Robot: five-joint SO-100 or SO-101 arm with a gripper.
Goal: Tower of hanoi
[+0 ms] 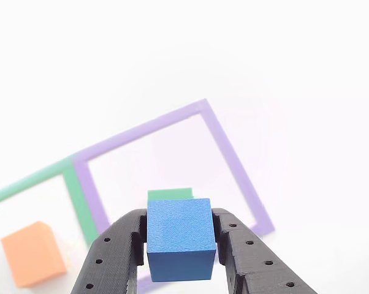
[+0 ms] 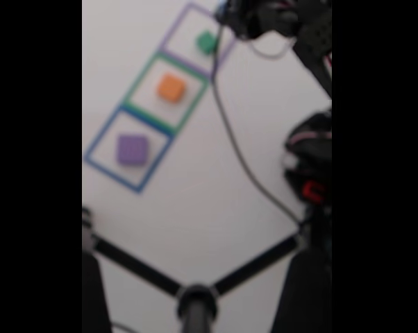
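**Blue cube clamped in the gripper above the purple outline**

From my remote seat I count four blocks in all: one blue, one green, one orange, one purple.

In the other view, the gripper [image 1: 181,245] comes up from the bottom edge with its two black fingers [image 1: 114,254] closed on the blue cube [image 1: 180,237]. One finger presses each side face of the cube, so the jaws stand only as wide as the cube itself. Just behind the cube's top edge I see a strip of the green block [image 1: 170,194], mostly hidden by the cube. I cannot tell whether the cube touches the green block or hangs clear of it. The green block sits within the purple tape outline [image 1: 227,156]. To the left in this view, the orange block [image 1: 32,253] lies inside the green tape outline [image 1: 74,196], well apart from the gripper.

The fixed view is badly blurred, but I count three tape outlines in a diagonal row, each holding one block. The purple block [image 2: 132,149] lies in the blue tape outline [image 2: 98,142] at lower left. The orange block [image 2: 171,88] lies in the middle outline. The green block [image 2: 207,43] lies in the top outline, right beside the dark mass of the arm [image 2: 278,21]. A dark cable [image 2: 240,159] trails down across the white table [image 2: 195,222].
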